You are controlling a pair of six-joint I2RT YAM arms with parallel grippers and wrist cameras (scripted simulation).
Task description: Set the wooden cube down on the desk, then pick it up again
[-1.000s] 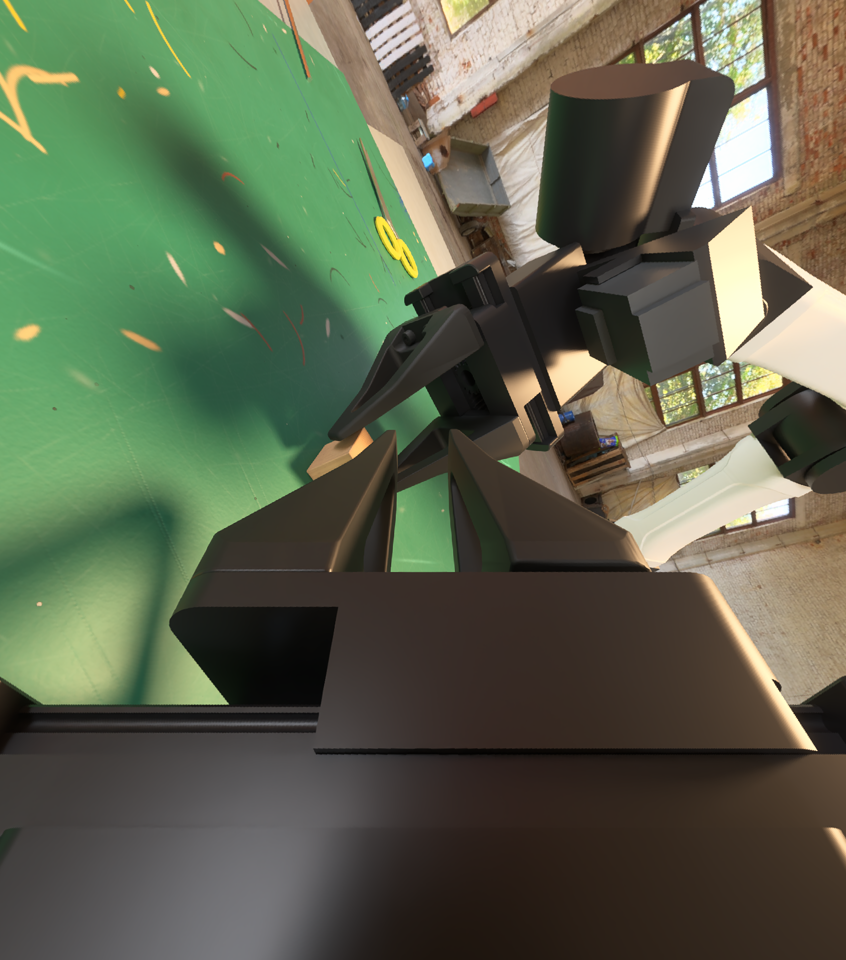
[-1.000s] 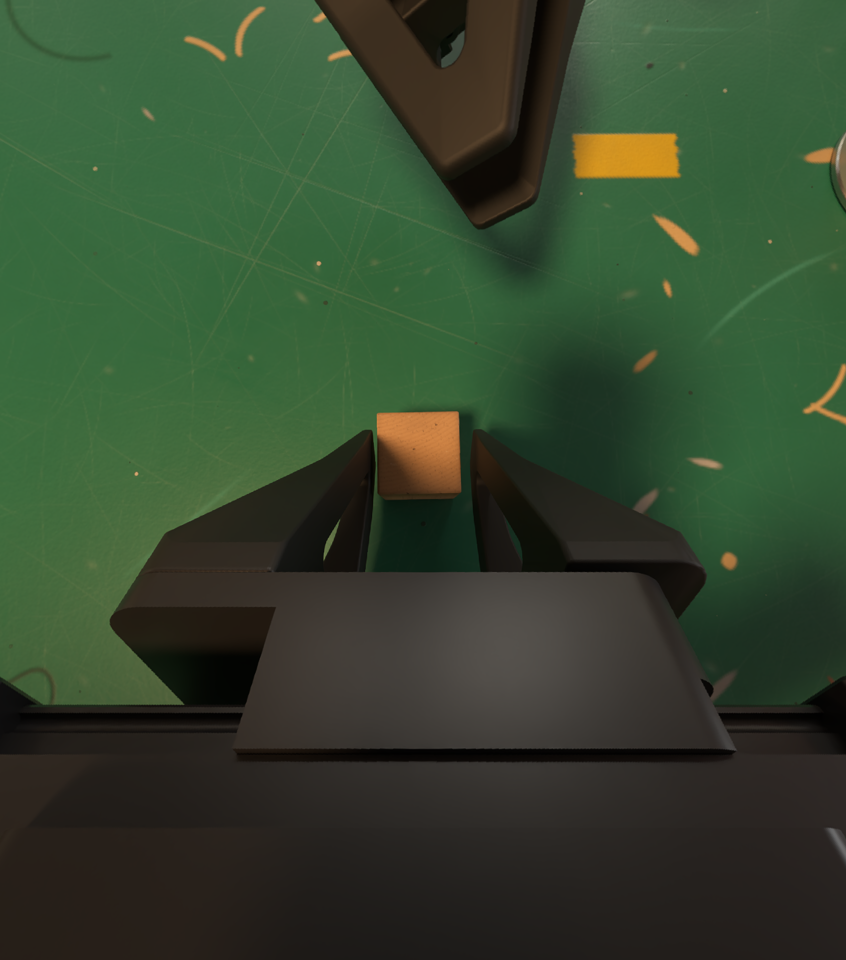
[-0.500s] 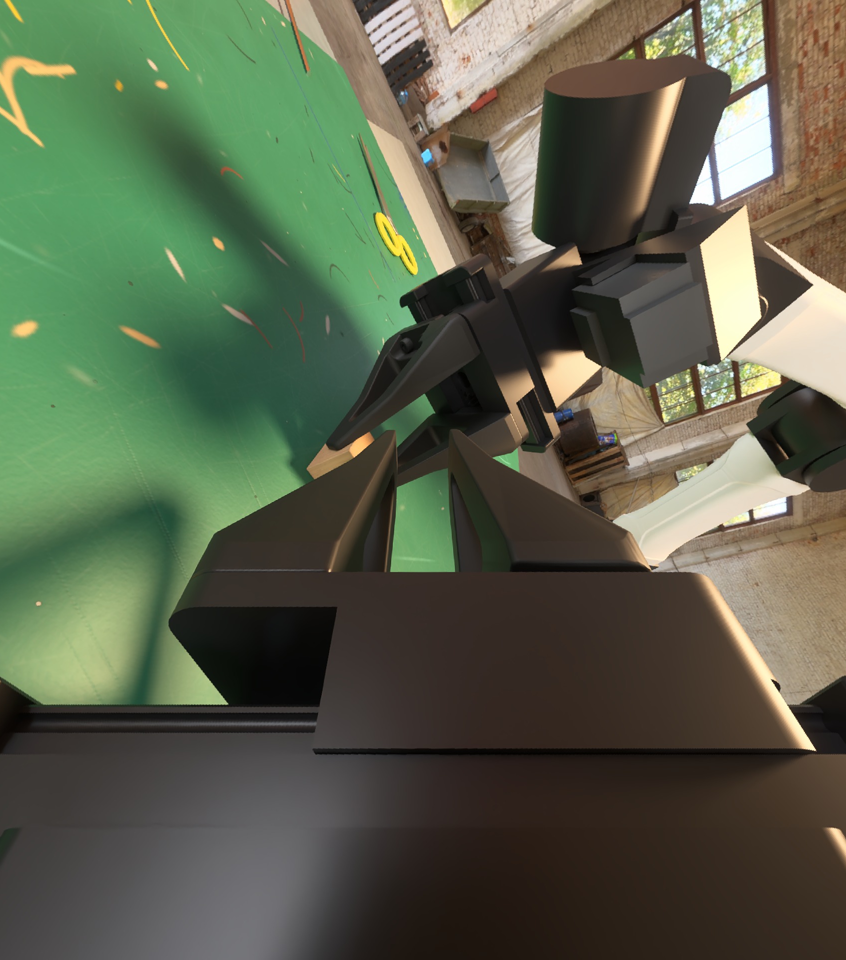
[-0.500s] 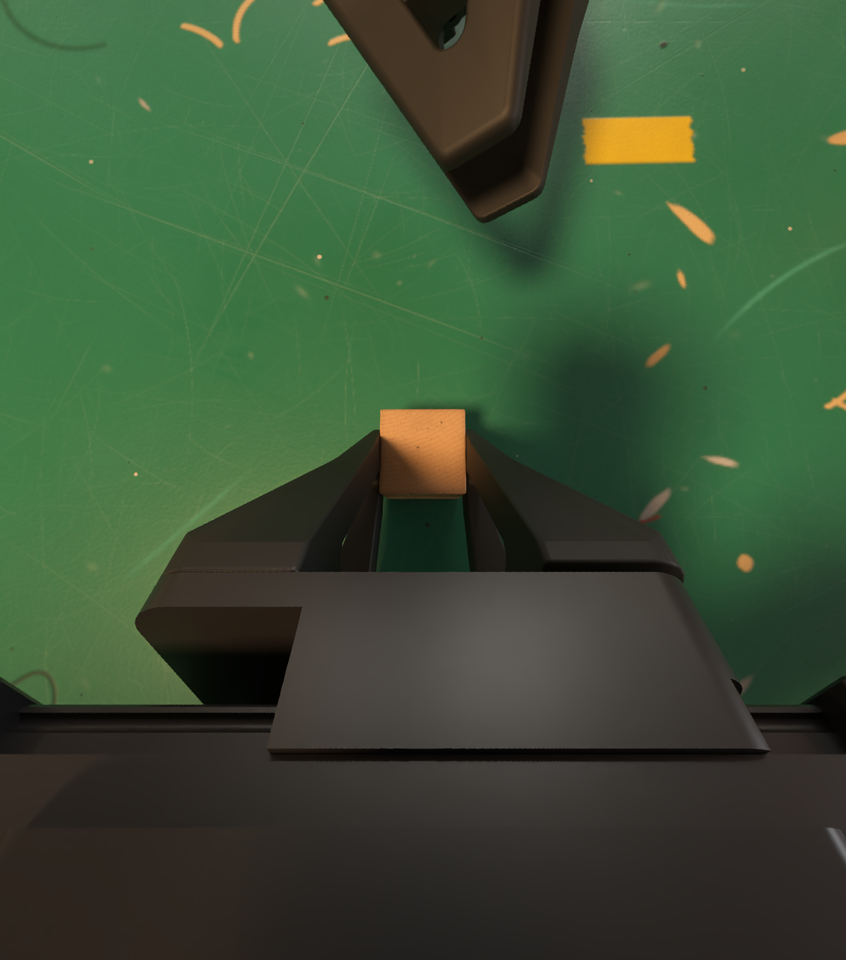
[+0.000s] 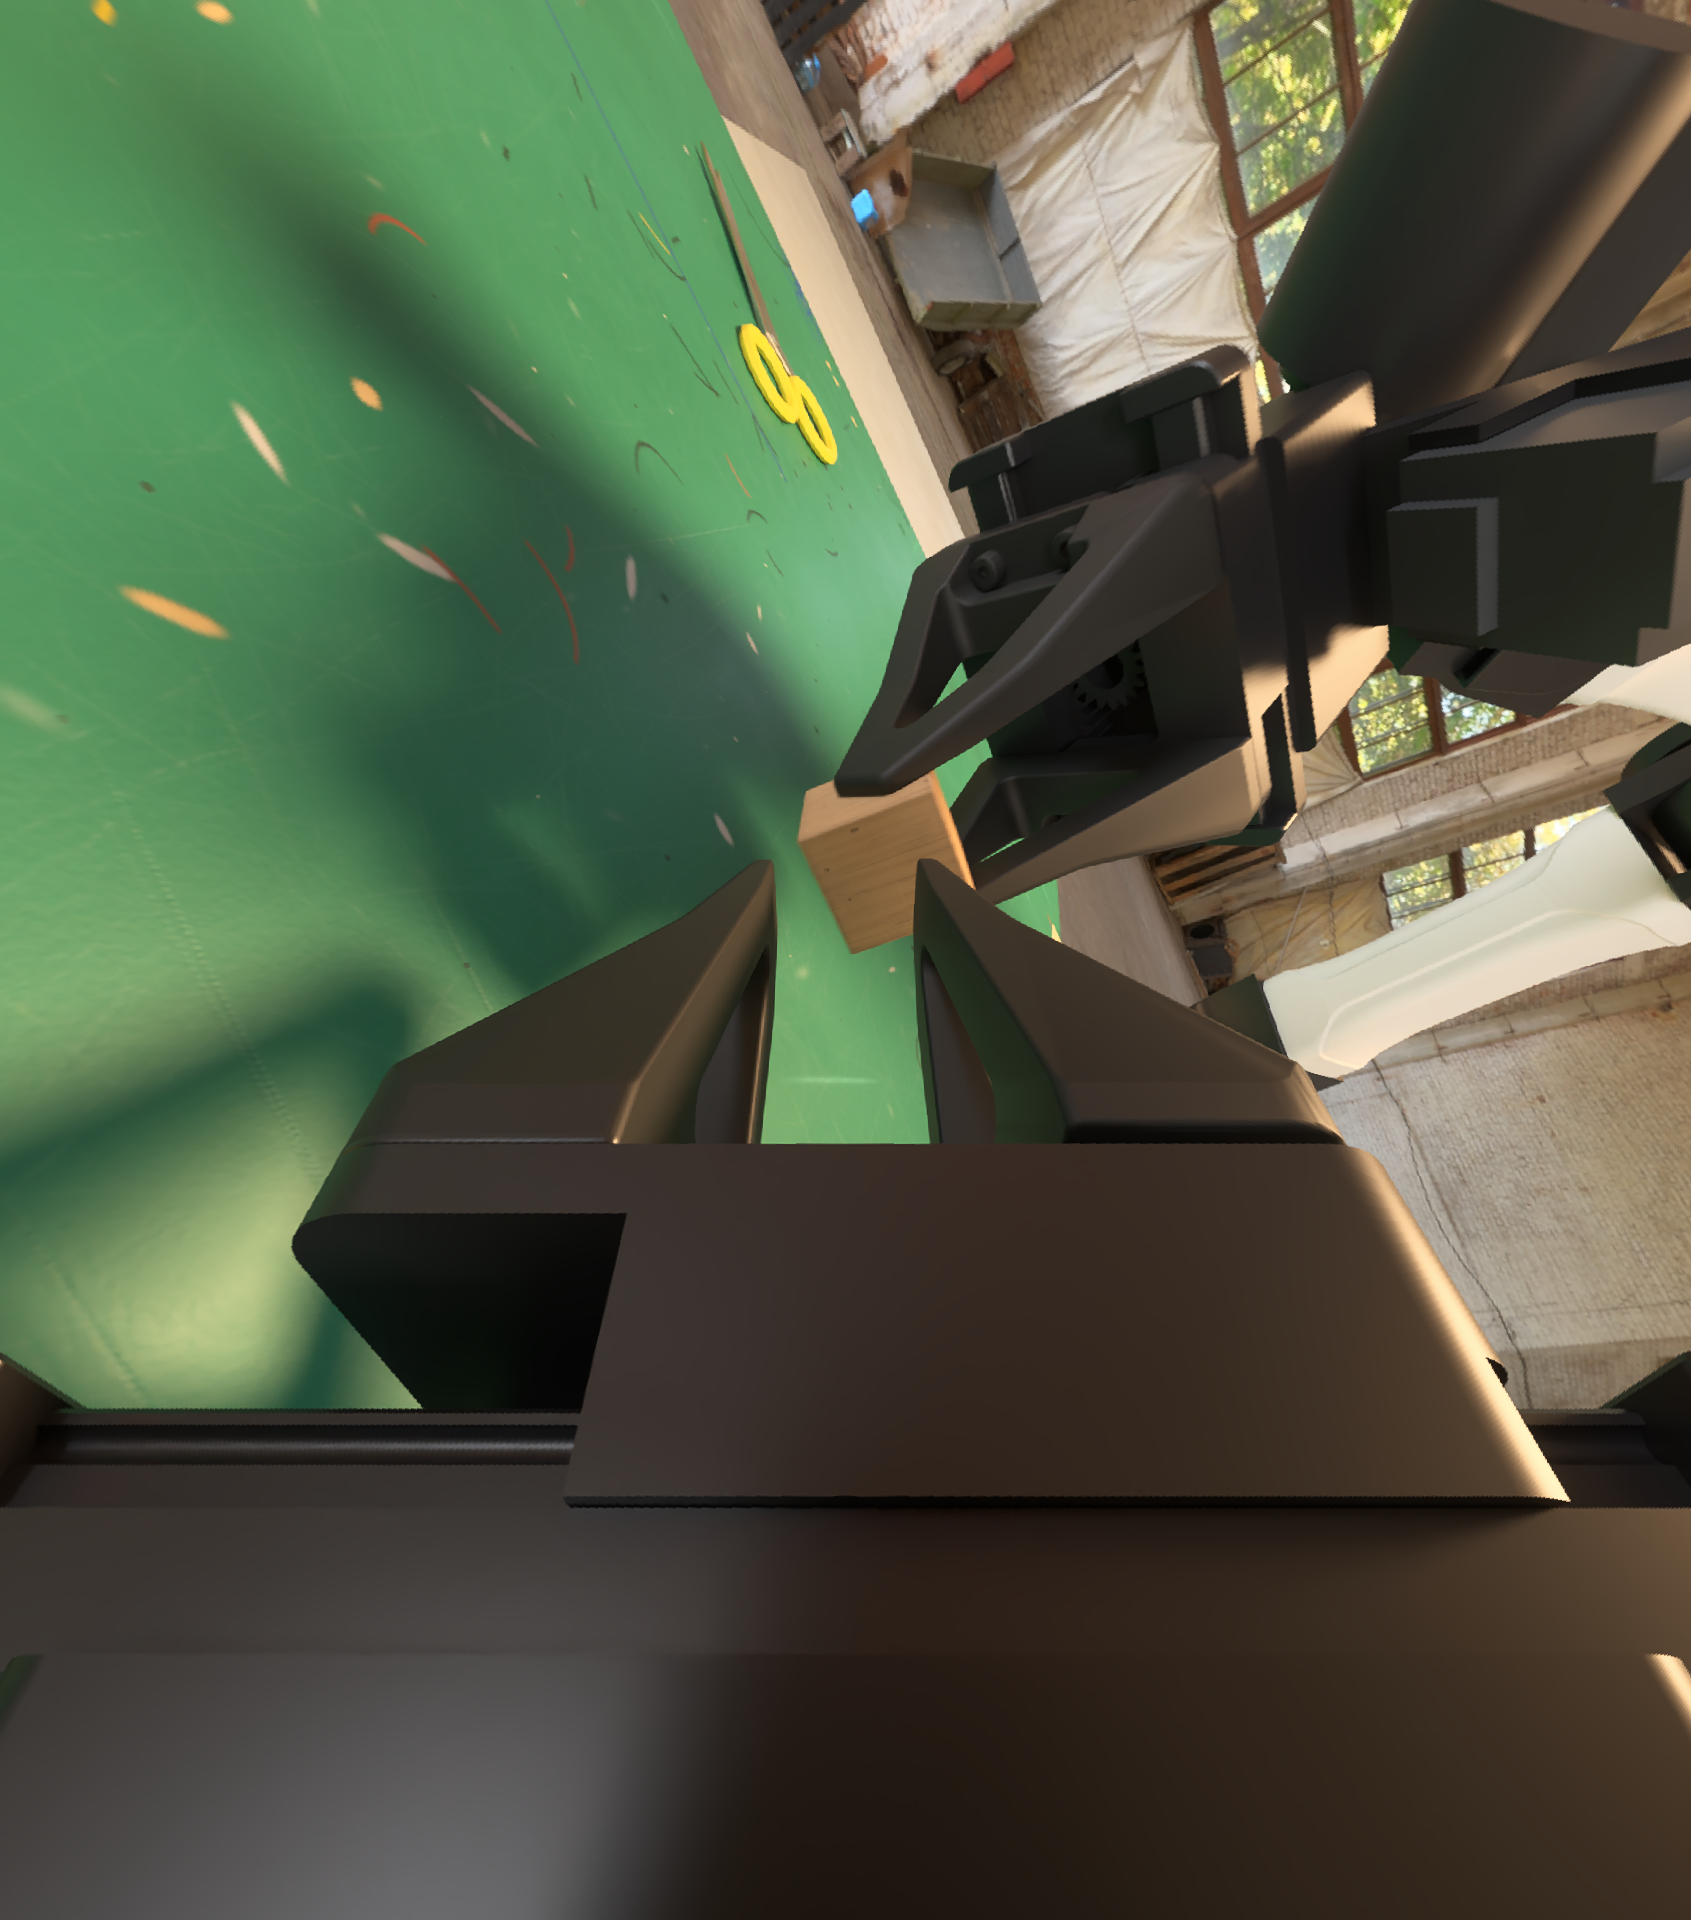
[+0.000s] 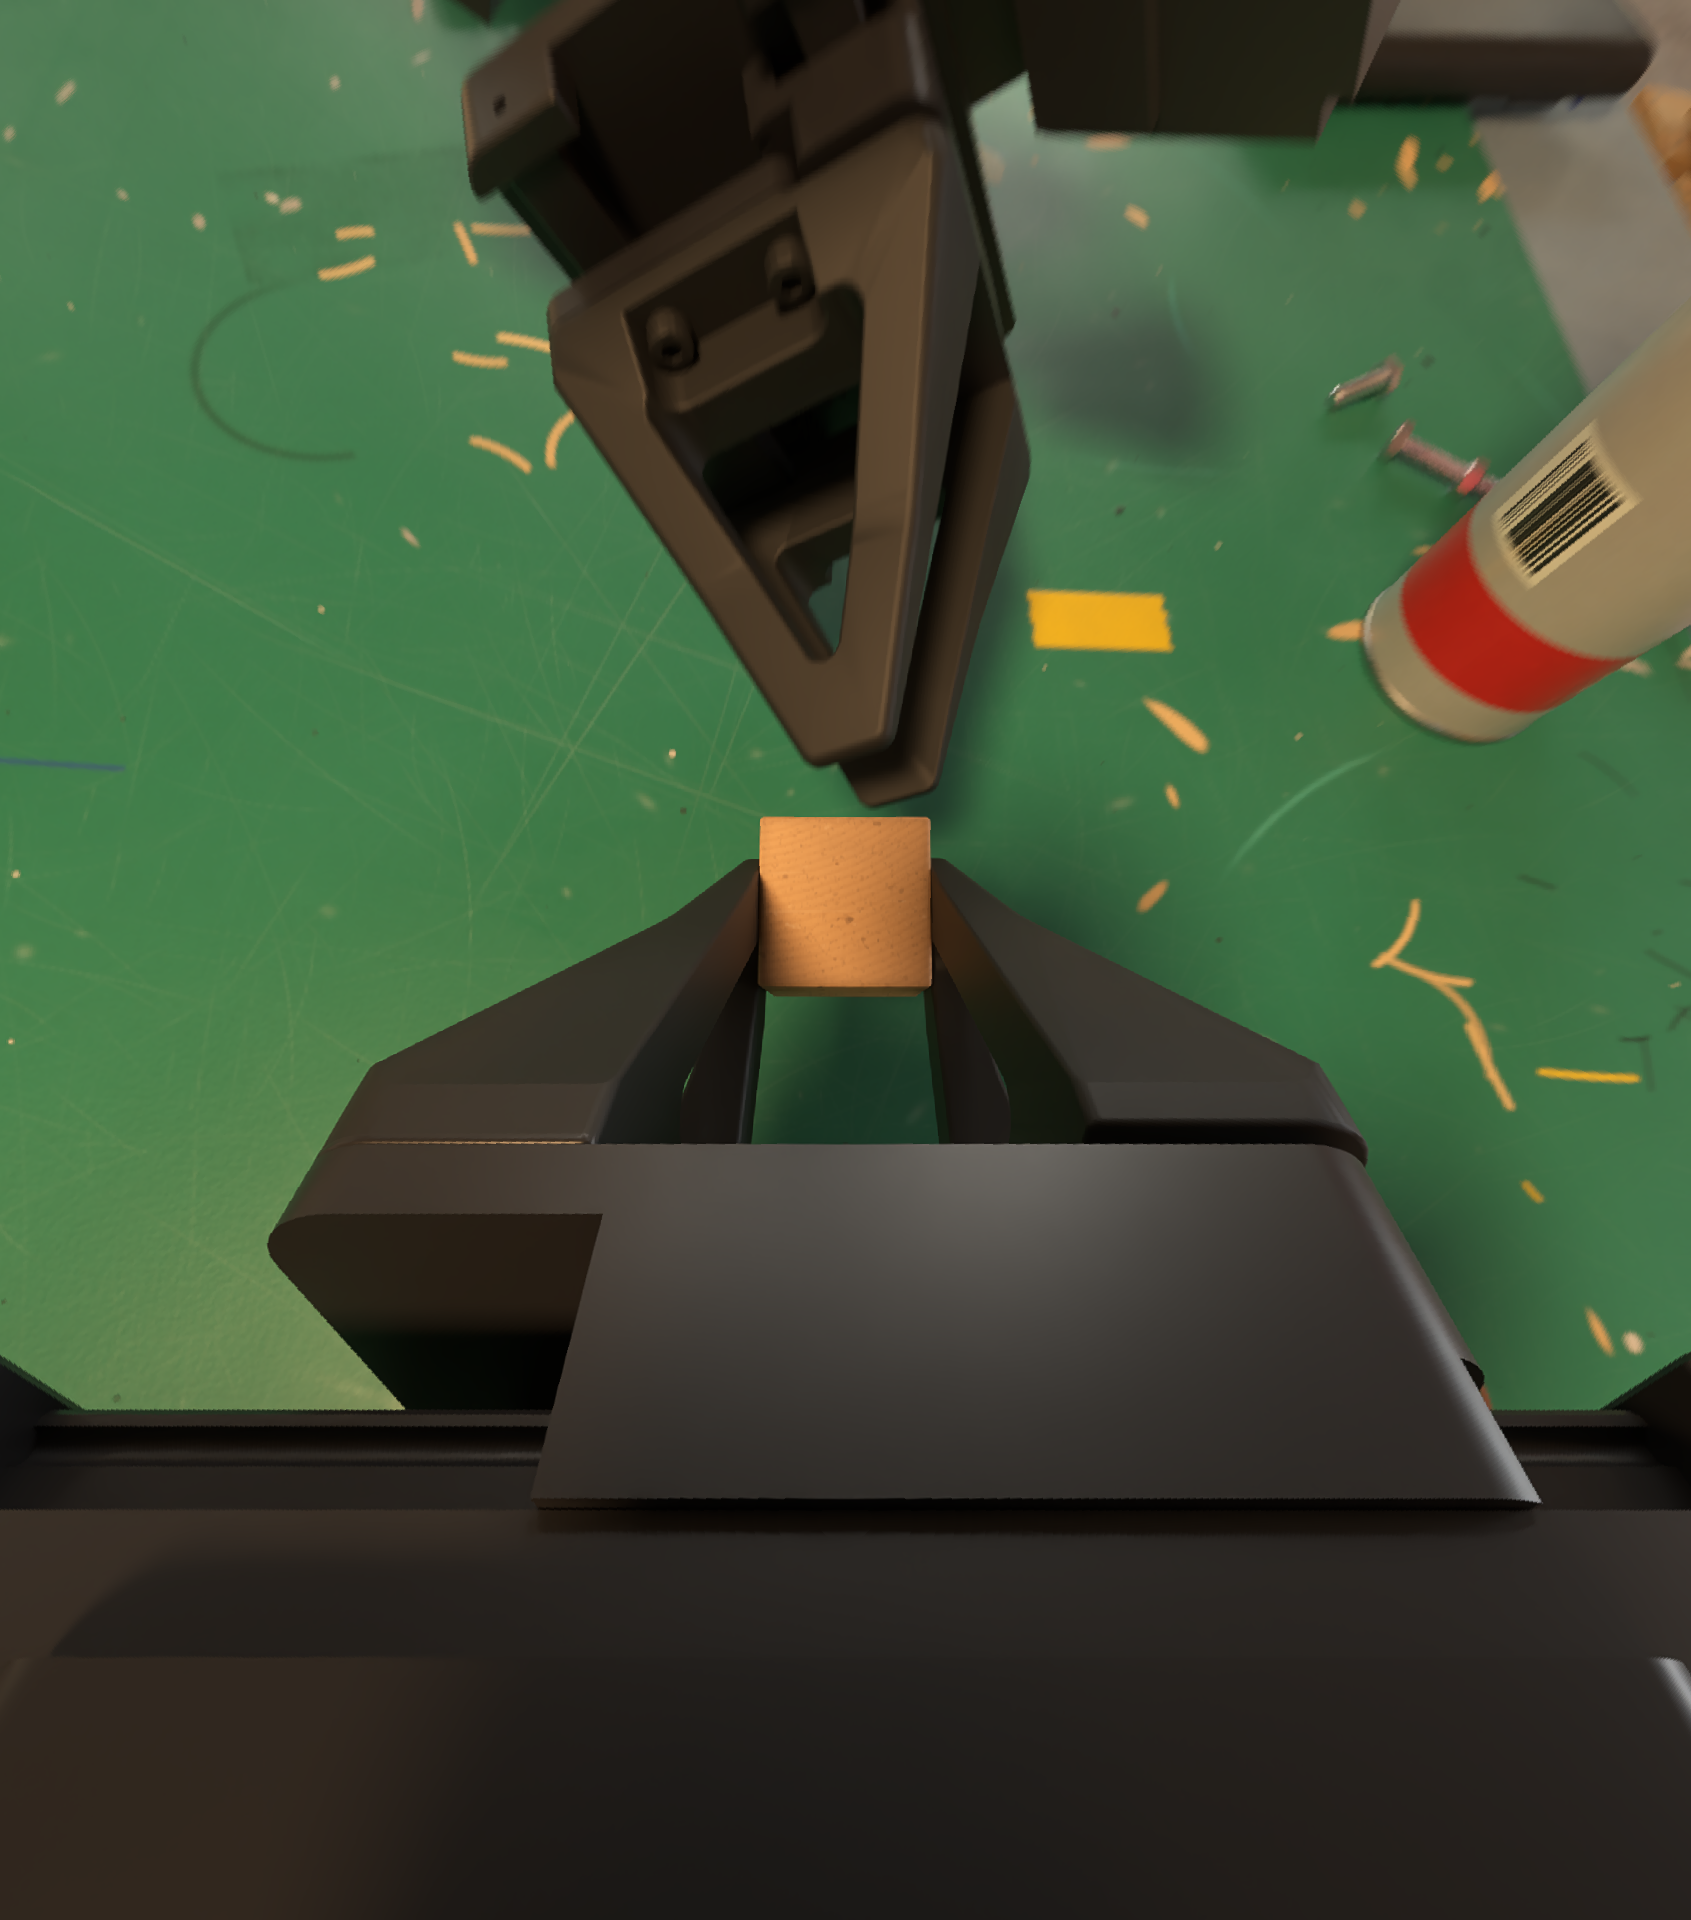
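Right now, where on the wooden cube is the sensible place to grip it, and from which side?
Grip the wooden cube on its two opposite flat side faces, coming from above, as the right gripper does: its fingers press squarely on parallel faces. The empty left gripper crowds the cube's far side, so staying above seems safest.

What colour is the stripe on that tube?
Red, around the beige cylindrical tube; the right wrist view shows it best.

The small pale wooden cube [image 6: 843,902] has a matt, finely grained face. The right gripper [image 6: 843,925] clamping it is smooth dark plastic with a soft sheen. The green desk mat [image 6: 197,831] looks matt and scratched. At far right, the red-banded cylindrical can [image 6: 1506,623] has dull metal.
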